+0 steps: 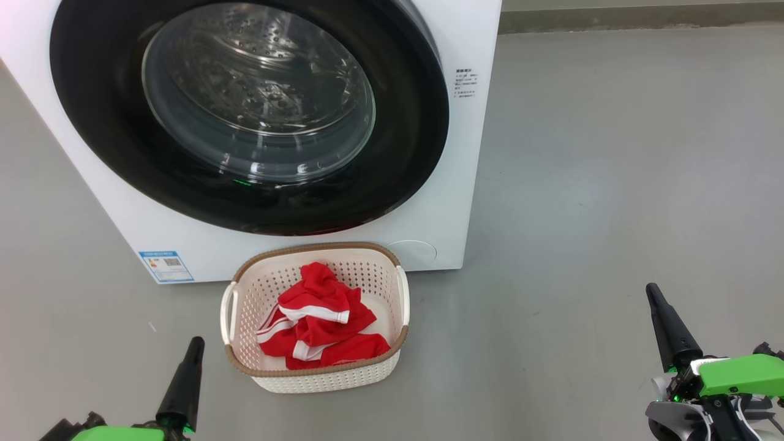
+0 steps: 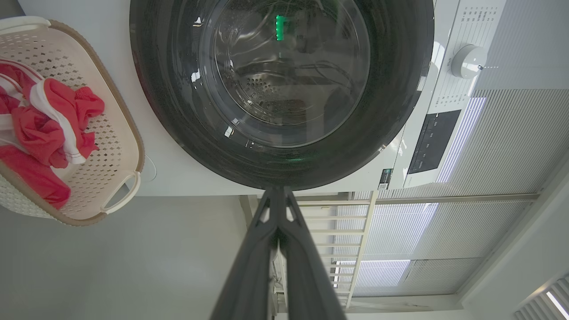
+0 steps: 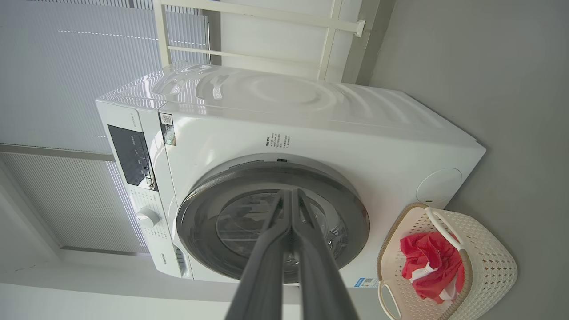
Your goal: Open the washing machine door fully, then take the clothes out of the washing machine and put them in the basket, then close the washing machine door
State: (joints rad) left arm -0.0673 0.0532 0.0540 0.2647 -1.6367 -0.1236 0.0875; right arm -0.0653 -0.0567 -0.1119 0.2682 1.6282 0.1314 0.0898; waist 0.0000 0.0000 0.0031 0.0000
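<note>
Now we see the door closed on the washer, clothes in the basket, left gripper and right gripper pinched together, empty.

A smooth grey floor is spreading across the head view, catching soft light toward 3 o'clock. A darker skirting strip is running along its far edge at 1 o'clock. In the left wrist view, pale slatted blinds are hanging at 3 o'clock, and a white barred frame is standing at 5 o'clock.
</note>
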